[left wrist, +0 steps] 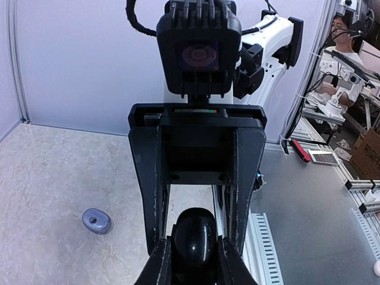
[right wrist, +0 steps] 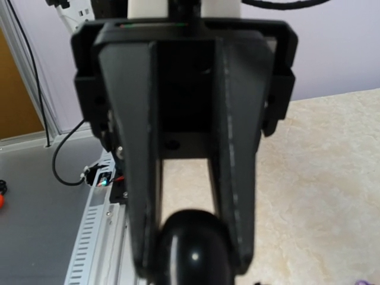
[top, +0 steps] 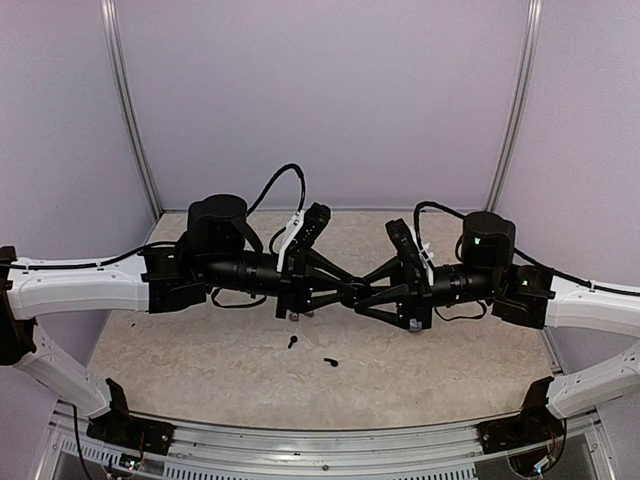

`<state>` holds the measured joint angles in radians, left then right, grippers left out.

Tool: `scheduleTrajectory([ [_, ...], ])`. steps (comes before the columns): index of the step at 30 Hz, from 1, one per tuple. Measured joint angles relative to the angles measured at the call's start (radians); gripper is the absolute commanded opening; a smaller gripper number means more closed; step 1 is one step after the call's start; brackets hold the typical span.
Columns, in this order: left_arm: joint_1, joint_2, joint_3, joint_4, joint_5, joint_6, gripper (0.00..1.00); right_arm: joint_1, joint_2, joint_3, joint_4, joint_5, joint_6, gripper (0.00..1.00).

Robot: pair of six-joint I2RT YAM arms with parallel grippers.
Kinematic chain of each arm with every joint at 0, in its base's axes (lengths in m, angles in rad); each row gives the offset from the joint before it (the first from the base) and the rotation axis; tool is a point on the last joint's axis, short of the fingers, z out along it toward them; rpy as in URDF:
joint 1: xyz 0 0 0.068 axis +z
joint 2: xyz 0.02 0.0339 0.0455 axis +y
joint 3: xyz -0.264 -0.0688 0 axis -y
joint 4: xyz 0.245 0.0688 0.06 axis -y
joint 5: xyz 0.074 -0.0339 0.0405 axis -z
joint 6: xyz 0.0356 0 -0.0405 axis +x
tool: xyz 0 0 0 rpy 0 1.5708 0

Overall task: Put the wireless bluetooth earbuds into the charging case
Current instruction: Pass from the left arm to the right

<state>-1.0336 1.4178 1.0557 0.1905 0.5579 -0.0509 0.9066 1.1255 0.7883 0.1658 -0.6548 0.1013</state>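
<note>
1. Records the left gripper (left wrist: pixel 194 260) at the middle of the table (top: pixel 200 350), fingers drawn narrow and pinching the charging case (left wrist: pixel 193 234), a glossy black rounded body, from 9 and 3 o'clock in the left wrist view.
2. Records the right gripper (top: pixel 363 294) tip to tip with the left, reaching in from 3 o'clock in the top view. Places its long fingers (left wrist: pixel 155 196) on either side of the case. Cannot tell from any view whether these press on the case or only stand beside it.
3. Places the case between the two sets of fingers, hidden under them in the top view. Cannot tell whether its lid is up or down.
4. Lists the first black earbud (top: pixel 292 341), short-stemmed, loose on the table toward 8 o'clock from the meeting fingertips, apart from both grippers.
5. Lists the second black earbud (top: pixel 330 361), same kind, toward 7 o'clock from the fingertips, near the first and closer to the arm bases.
6. Lists a second charging case, blue-grey and rounded, on the table toward 9 o'clock of the case in the left wrist view, well apart from the fingers.
7. Notes a beige mottled tabletop, lilac walls (top: pixel 320 100) at 12 o'clock, and a metal rail (top: pixel 320 440) along the 6 o'clock edge.
</note>
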Motion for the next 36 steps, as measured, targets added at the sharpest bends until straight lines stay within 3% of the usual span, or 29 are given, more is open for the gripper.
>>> scheduleTrajectory([
  [16,0.0,0.0,0.0,0.001,-0.002,0.0,0.05,0.0,0.009,0.0,0.001,-0.019,0.009,0.28],
  [21,0.0,0.0,0.0,0.003,-0.002,0.0,0.05,0.0,0.01,0.0,0.0,-0.023,0.009,0.35],
  [30,0.0,0.0,0.0,0.002,-0.005,0.0,0.06,0.0,0.018,0.0,0.0,-0.026,0.009,0.22],
  [34,0.0,0.0,0.0,0.002,-0.009,-0.001,0.36,0.0,0.018,0.0,-0.001,-0.025,0.01,0.15],
  [36,0.0,0.0,0.0,0.003,-0.012,0.0,0.46,0.0,0.018,0.0,-0.001,-0.022,0.004,0.13],
])
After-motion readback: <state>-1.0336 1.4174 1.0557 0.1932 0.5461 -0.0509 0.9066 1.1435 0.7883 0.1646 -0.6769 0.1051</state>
